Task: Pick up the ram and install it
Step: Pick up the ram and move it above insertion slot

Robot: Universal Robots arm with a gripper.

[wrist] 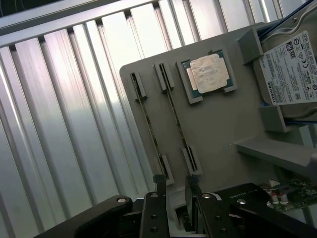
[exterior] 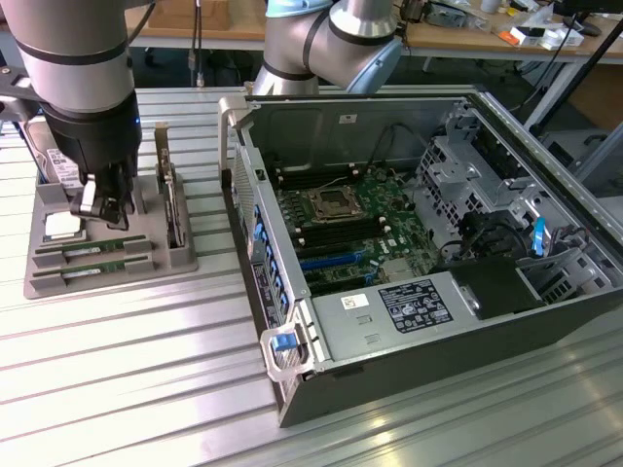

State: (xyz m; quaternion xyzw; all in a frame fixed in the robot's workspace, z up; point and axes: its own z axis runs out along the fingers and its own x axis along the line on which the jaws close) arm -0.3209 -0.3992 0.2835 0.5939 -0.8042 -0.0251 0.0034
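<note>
Currently the fingers point(exterior: 109, 208), partly open and empty, are hovering just above the ram point(exterior: 93, 247), lying left-to-right at the exterior view's left.

Ribbed desk point(exterior: 146, 370) of silver metal slats. Bears a grey tray point(exterior: 107, 275) at 9 o'clock in the exterior view. Bears an open case point(exterior: 438, 360) too, lying on its side from the centre out to 3 o'clock. Near each other, with a strip of bare slat between. Bare slats from 5 to 8 o'clock.
</note>
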